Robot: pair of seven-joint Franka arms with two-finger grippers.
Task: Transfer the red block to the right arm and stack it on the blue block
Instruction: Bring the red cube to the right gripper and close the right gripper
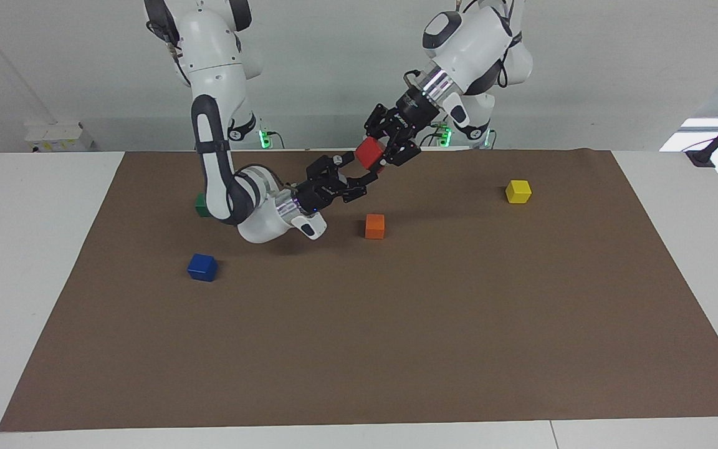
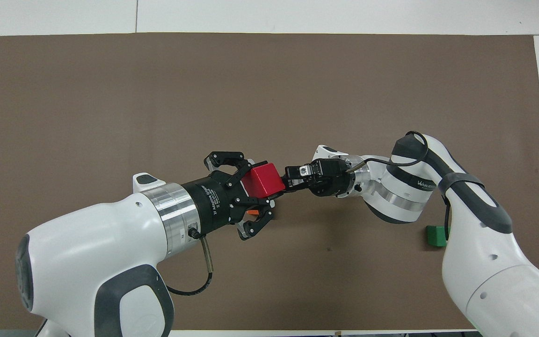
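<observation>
While it hangs over the brown mat [image 1: 396, 324], the red block [image 1: 369, 153] shows a bright cube | clamped in the left gripper [image 1: 376, 156] | right gripper [image 1: 359, 174] spread wide, fingertips at the block.

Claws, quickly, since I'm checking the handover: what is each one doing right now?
Left claw: closed on the red block, up over the mat.
Right claw: open, beside the red block, not gripping it.

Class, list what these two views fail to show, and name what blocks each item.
- Blue block: absent from the overhead view, apparently under the right arm.
- Yellow block: absent overhead, apparently under the left arm.
- Green block: partly covered by the right arm in both views.
- Orange block: overhead, only a sliver under the left pincer.
</observation>
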